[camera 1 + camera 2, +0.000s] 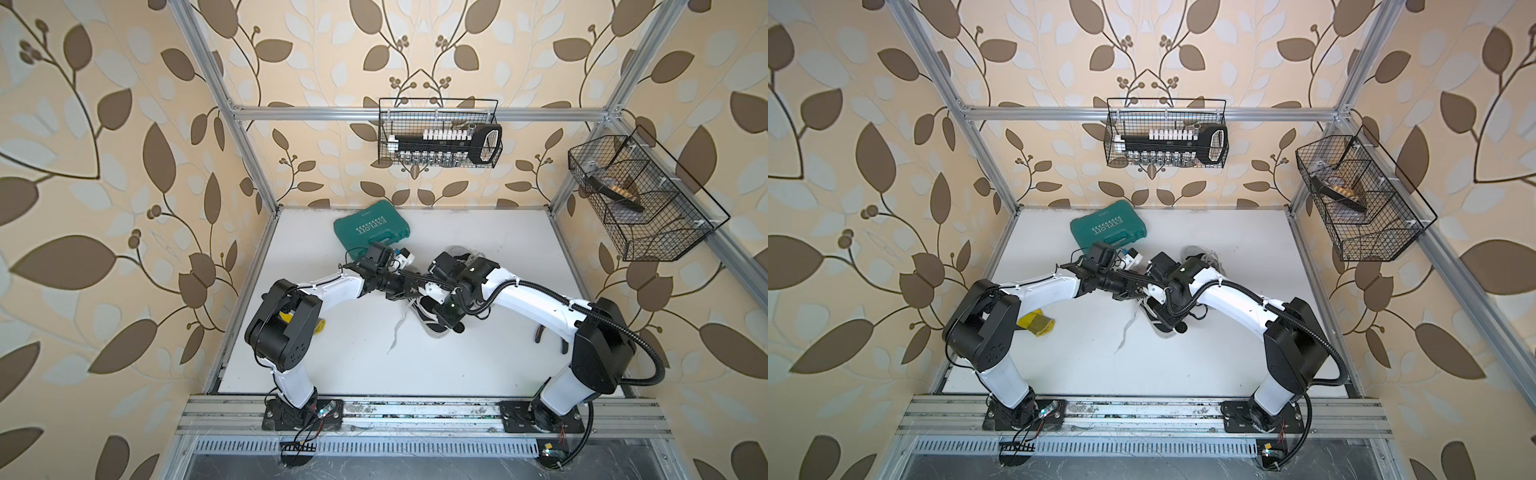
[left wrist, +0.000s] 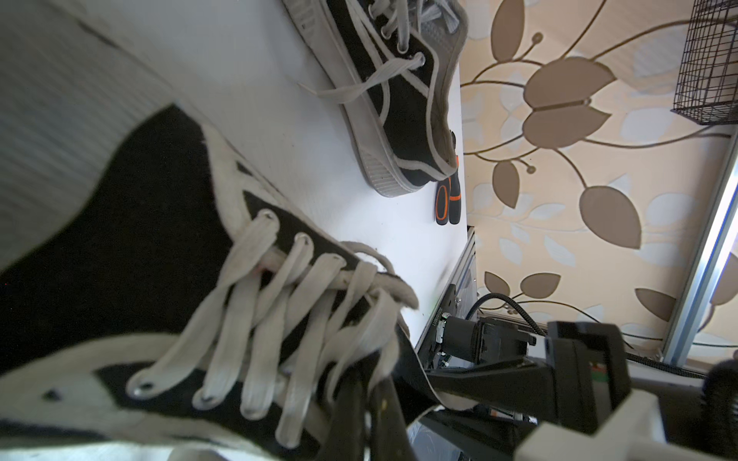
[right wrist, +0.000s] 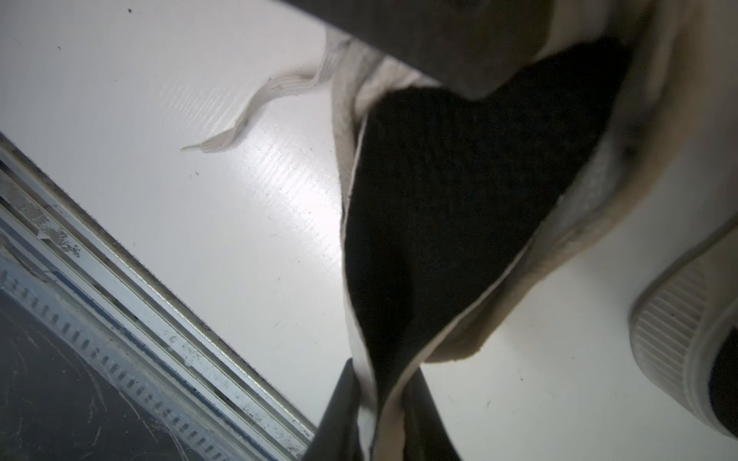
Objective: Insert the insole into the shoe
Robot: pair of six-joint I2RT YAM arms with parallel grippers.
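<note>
A black shoe with white laces lies mid-table in both top views. My left gripper reaches in from the left and is shut on the shoe's tongue edge among the laces. The insole, black on top with a pale underside, curls out from the shoe's opening. My right gripper is shut on the insole's folded end, above the shoe's heel. In the top views the arms hide most of the shoe and the insole.
A second black shoe lies farther back. Orange-handled pliers lie near the right wall. A green tool case sits at the back left, a yellow cloth under the left arm. A loose lace trails forward.
</note>
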